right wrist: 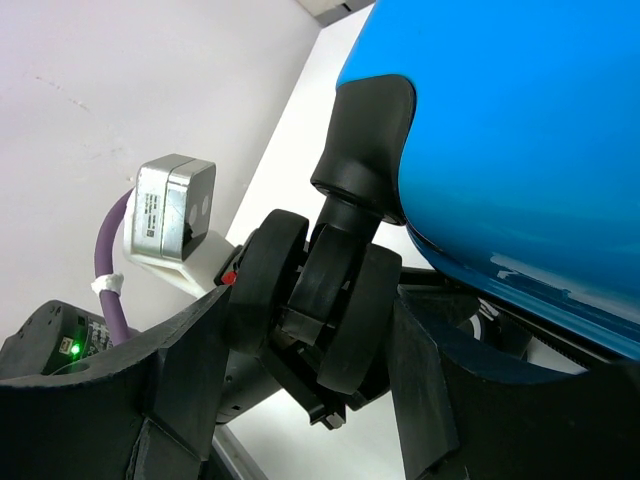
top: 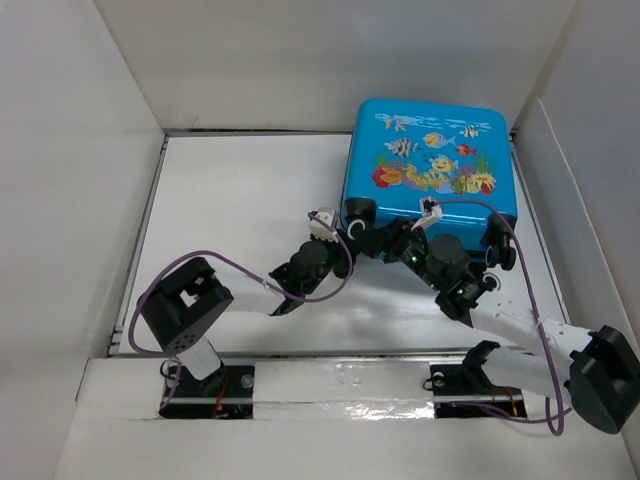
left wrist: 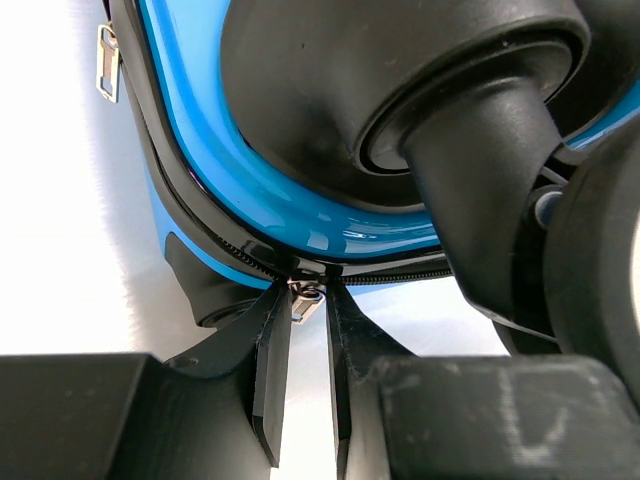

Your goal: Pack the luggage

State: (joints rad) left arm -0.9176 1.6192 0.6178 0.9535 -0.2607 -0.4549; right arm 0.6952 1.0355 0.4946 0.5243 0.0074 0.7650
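Blue hard shell, fish print up: from overhead the luggage (top: 430, 160) lies flat with its lid up at the far right of the white table (top: 250, 200). Both arms reach to its near-left corner, the left gripper (top: 343, 240) from the left and the right gripper (top: 382, 238) from the right, the two just beside each other. At the left wrist, the zip seam (left wrist: 390, 275) runs across just ahead of the fingers (left wrist: 270, 370) and bends up round the corner to the left, where a second metal tab (left wrist: 107, 62) hangs. The fingers are drawn almost together with the small zipper pull (left wrist: 306, 300) nipped between their tips, so I judge that any tug must follow that seam rather than come away from the shell. At the right wrist, the fingers (right wrist: 190, 370) stand wide on either side of the black corner wheel (right wrist: 330, 300) under the blue shell and seem to press both its flanks. I take this for a bracing clasp that steadies the case for the left arm.
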